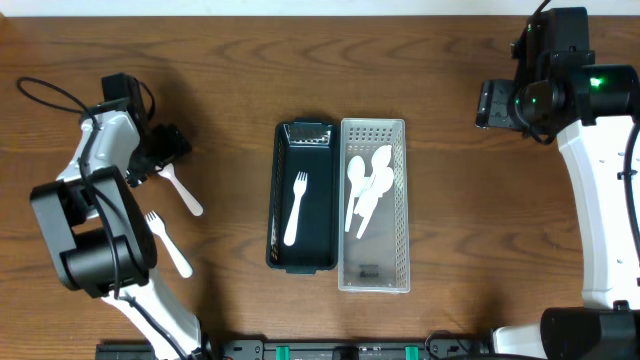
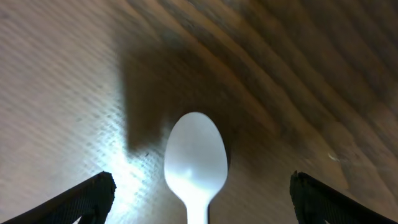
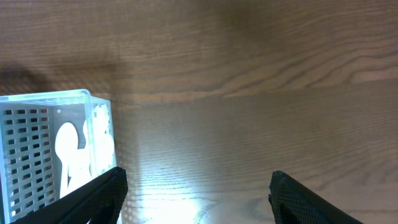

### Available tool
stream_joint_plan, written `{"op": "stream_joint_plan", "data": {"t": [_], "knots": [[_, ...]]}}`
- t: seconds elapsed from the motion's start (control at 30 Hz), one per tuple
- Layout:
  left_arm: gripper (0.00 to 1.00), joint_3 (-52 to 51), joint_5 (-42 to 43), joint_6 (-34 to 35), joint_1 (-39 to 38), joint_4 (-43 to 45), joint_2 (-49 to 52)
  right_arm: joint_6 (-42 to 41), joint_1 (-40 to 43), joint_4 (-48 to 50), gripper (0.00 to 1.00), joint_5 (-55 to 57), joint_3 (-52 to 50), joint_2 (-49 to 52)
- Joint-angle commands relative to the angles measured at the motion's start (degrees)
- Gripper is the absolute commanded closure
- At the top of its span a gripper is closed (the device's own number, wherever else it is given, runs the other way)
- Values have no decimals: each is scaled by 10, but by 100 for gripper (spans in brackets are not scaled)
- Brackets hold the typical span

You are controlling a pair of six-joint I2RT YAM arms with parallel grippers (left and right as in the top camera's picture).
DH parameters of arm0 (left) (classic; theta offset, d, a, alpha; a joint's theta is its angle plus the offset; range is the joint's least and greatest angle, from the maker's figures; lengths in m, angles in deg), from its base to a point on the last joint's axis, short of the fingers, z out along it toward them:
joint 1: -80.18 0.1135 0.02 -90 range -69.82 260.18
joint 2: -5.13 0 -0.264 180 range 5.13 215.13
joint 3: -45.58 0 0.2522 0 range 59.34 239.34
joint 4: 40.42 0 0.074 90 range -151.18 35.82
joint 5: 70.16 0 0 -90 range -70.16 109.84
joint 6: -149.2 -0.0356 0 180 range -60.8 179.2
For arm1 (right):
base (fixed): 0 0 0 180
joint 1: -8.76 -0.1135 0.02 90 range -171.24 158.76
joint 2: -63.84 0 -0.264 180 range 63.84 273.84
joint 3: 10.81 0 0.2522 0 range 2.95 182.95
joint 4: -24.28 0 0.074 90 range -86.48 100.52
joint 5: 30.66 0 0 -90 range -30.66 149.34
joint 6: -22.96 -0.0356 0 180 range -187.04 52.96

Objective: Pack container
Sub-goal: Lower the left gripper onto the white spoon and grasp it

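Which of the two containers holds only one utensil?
The dark container, left of the white perforated container in the overhead view. It holds a single white fork; the white one holds several spoons.

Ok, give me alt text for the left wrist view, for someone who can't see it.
A white plastic spoon lies on the brown wooden table, its handle running off the bottom edge. The left gripper's black fingertips show in both lower corners, open either side of it.

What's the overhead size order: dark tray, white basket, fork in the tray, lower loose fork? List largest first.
1. White basket.
2. Dark tray, slightly shorter.
3. Fork in the tray and lower loose fork look alike.
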Motion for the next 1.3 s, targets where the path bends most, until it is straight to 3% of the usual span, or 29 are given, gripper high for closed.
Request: {"op": "stream_joint_plan", "data": {"t": [0.0,0.4,0.53,0.67,0.9,1.1,1.2,1.27], "knots": [[8,4,5,5,1,5,17,6,3,0,23,2,-3,0],[9,4,5,5,1,21,41,6,3,0,23,2,-3,0],[35,4,5,5,1,21,41,6,3,0,23,2,-3,0],[48,4,5,5,1,19,41,6,3,0,23,2,-3,0],[59,4,5,5,1,10,41,6,3,0,23,2,-3,0],[60,4,5,5,1,10,40,6,3,0,23,2,-3,0],[69,4,5,5,1,10,39,6,3,0,23,2,-3,0],[69,4,5,5,1,10,33,6,3,0,23,2,-3,0]]}}
